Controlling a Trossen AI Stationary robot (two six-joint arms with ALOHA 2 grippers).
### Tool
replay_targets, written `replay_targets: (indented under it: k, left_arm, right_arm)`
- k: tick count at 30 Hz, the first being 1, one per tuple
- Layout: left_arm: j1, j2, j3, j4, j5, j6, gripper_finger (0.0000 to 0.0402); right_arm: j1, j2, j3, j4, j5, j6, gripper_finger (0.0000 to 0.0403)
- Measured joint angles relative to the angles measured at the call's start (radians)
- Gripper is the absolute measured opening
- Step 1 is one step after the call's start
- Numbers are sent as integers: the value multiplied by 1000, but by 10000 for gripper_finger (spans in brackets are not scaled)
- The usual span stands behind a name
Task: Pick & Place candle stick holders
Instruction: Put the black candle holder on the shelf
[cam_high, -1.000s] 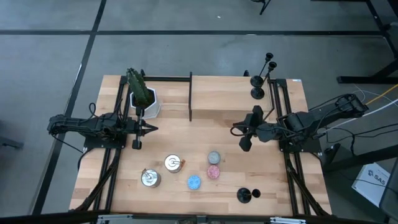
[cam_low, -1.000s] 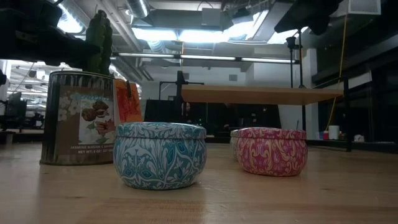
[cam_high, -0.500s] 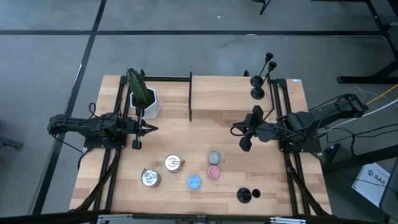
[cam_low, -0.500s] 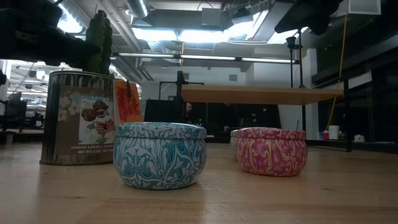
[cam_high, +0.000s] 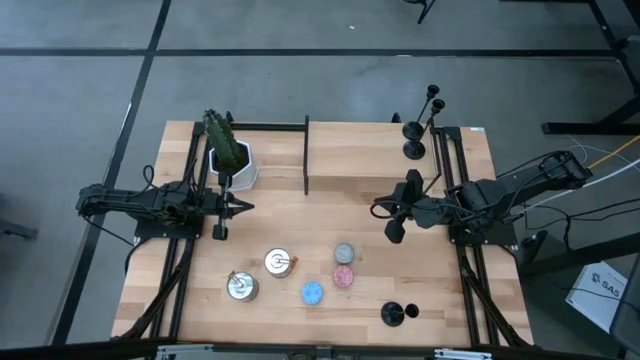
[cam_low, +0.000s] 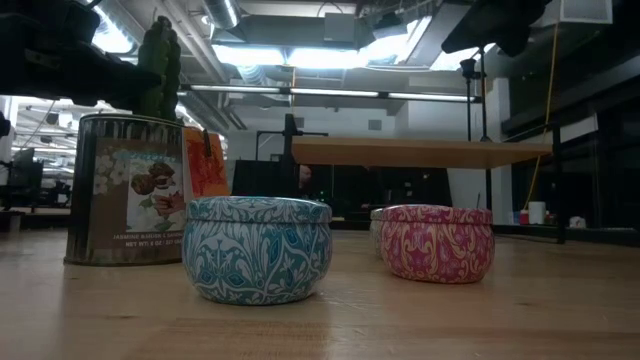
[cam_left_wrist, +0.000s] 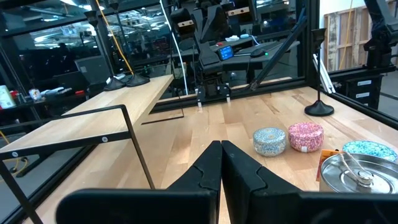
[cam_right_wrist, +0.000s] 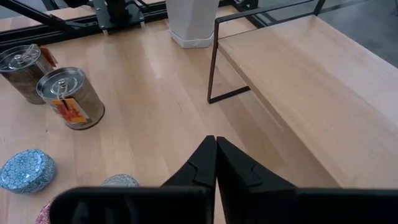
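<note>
Standing matte black on the raised wooden shelf (cam_high: 360, 155) and on the table, candle stick holders (cam_high: 413, 129) are seen; round tins (cam_high: 277, 262) lie nearby; left gripper (cam_high: 246, 207) and right gripper (cam_high: 377, 210) are closed, empty.

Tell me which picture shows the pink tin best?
The low view: the pink tin sits close and side-on, so its swirly pattern is clear. The high view shows it only as a small pink dot from above. The left wrist view shows it farther off; the right wrist view catches only an edge.
</note>
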Motion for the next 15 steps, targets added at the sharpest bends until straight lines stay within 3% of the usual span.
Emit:
replay_targets:
  k: [7, 15]
  left_arm:
    - [0, 0, 0, 0, 0, 0, 4]
    - [0, 0, 0, 0, 0, 0, 4]
  right_arm:
    - [-1, 0, 0, 34, -39, 0, 14]
    - [11, 0, 0, -15, -386, -28, 14]
